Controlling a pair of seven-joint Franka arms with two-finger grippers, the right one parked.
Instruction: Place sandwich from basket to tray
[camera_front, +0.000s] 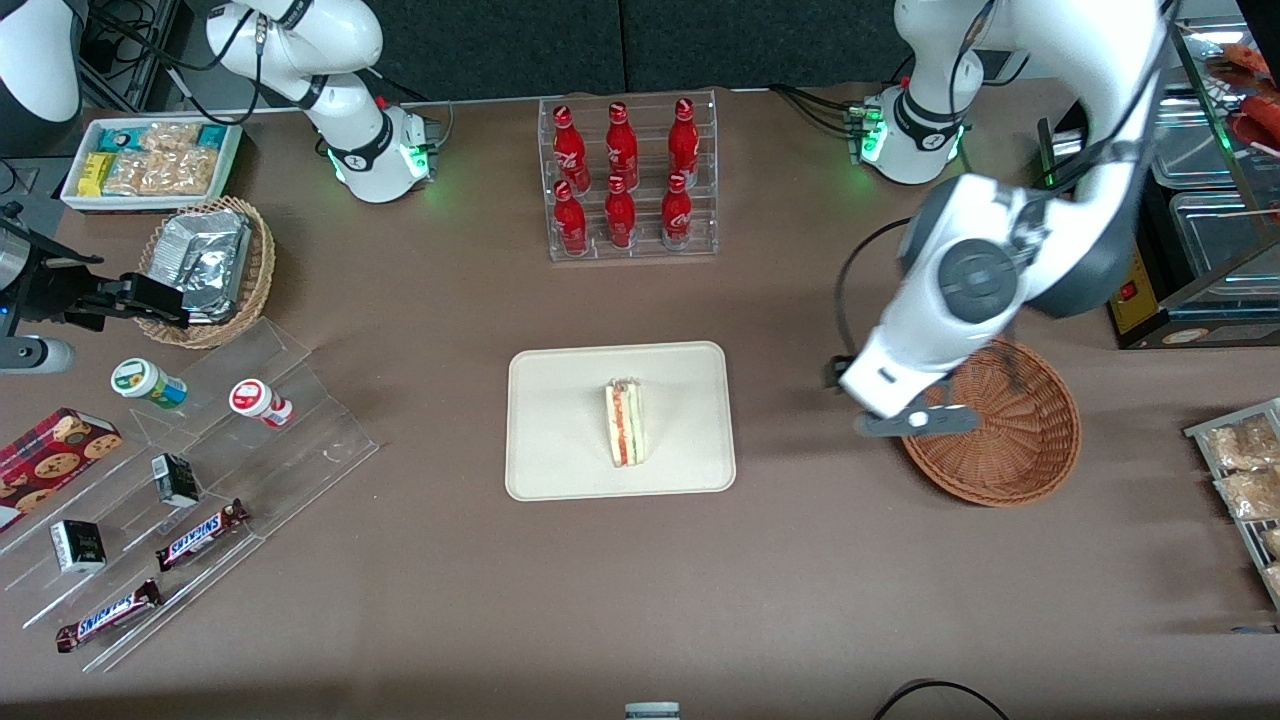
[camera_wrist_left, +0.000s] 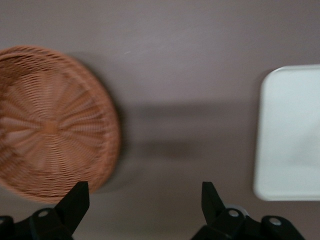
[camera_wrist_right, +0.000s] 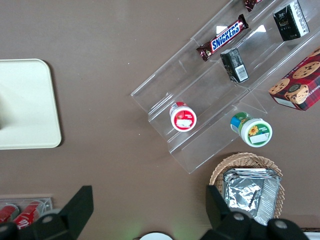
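- Table (camera_front: 420, 600): brown cloth, everything stands on it.
- Left arm (camera_front: 1000, 250): white, bends down over the table at the working arm's end, above the rim of the basket.
- Tray (camera_front: 560, 420): cream-white, flat, rounded corners, in the middle of the table, nearer to the front camera than the bottle rack. Its edge shows also in the left wrist view (camera_wrist_left: 290, 135).
- Basket (camera_front: 1020, 430): reddish-brown wicker, round, shallow, well apart from the tray, toward the working arm's end. Nothing lies in it, as the left wrist view shows (camera_wrist_left: 50, 125).
- Bottle rack (camera_front: 630, 180): clear plastic w/ six red bottles, farther from the front camera than the tray.
- Tan basket (camera_front: 256, 296): lighter wicker w/ foil packets, toward the parked arm's end.
- Gripper (camera_wrist_left: 145, 200): hangs above bare table between basket and tray, close to the basket's rim. Fingers (camera_wrist_left: 75, 202) are wide apart, nothing is between them. In the front view it is mostly hidden under the arm (camera_front: 915, 420).
- Sandwich (camera_front: 625, 422): small wedge, pale bread, red-orange and green layers on the cut side. It stands on the tray, about the centre, not touching the rim. It is well apart from the gripper.
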